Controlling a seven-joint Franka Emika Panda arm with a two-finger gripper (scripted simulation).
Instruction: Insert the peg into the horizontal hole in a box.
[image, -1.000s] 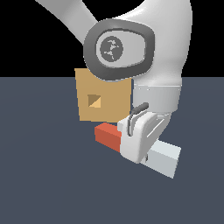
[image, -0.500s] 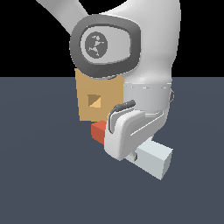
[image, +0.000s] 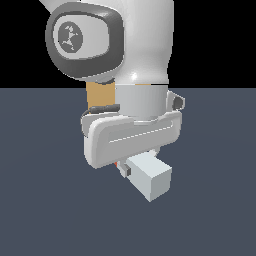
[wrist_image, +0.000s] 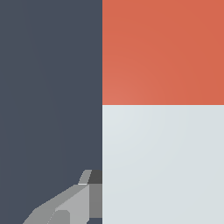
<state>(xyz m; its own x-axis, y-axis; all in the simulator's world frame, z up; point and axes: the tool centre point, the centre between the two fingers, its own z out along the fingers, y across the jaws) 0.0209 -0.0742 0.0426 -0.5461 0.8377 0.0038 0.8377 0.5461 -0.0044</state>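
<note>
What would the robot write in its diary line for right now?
gripper: low over peg, holding it | peg: held in gripper, red end mostly hidden | box: behind arm, hole hidden | insertion: not yet done

Directly under the gripper: the peg, one end jutting out below the hand toward the exterior view's right and nearer the camera. Behind the gripper and higher in the exterior view: the box, mostly hidden by the arm, only a strip showing at the exterior view's left of the wrist. In the wrist view, one finger right against the side of the peg.
</note>
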